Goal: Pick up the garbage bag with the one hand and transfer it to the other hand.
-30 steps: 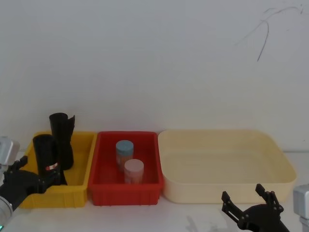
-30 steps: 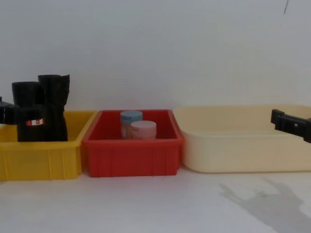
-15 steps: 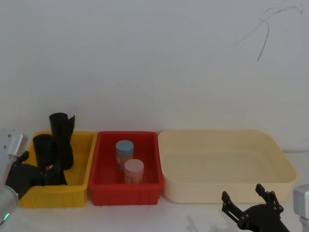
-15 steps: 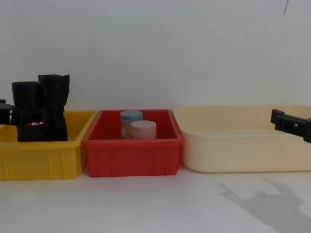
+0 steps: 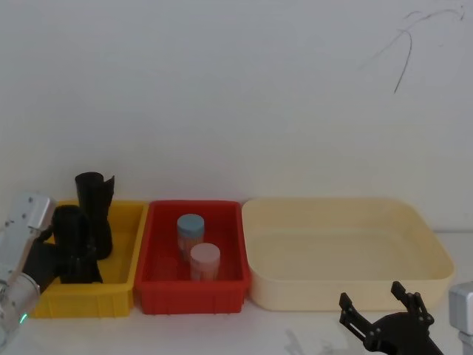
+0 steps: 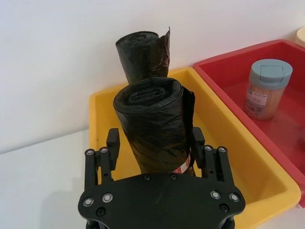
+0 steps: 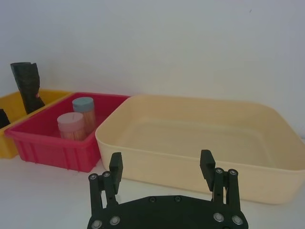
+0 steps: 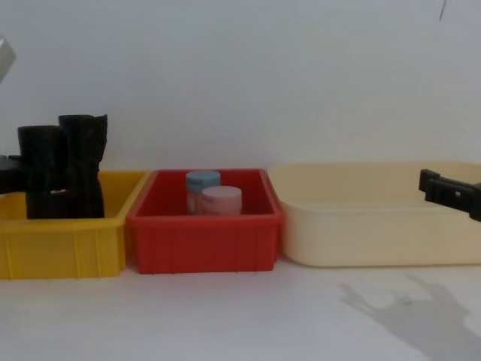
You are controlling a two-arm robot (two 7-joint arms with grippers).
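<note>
Left gripper (image 6: pixel 155 140): positioned at the left end of the yellow bin (image 5: pixel 81 302), reaching in from the table's left side. Its fingers (image 6: pixel 113 143) are spread and stand one on each side of the bag (image 6: pixel 152 119), low on the roll. In the left wrist view one finger sits just beside the roll with a thin gap, and the other is at the roll's loose flap; contact there cannot be confirmed.

Bag: upright in the yellow bin, in its front left part. A red-and-white label (image 6: pixel 185 165) shows at its lower edge, near one finger.

Second roll (image 5: pixel 94 207): upright, just behind the bag and slightly to its right, in the same bin. Its top stands higher than the bag's in the chest view.

Red bin (image 5: pixel 192 296): touching the yellow bin's right side. It holds a blue-lidded jar (image 5: pixel 191 231) at the rear and a pink-lidded jar (image 5: pixel 205 260) in front, both upright.

Cream bin (image 5: pixel 347 292): directly right of the red bin, larger than either.

Right gripper (image 7: pixel 161 160): held in front of the cream bin's right half, well apart from the bag. Fingers wide apart, gripping nothing.
</note>
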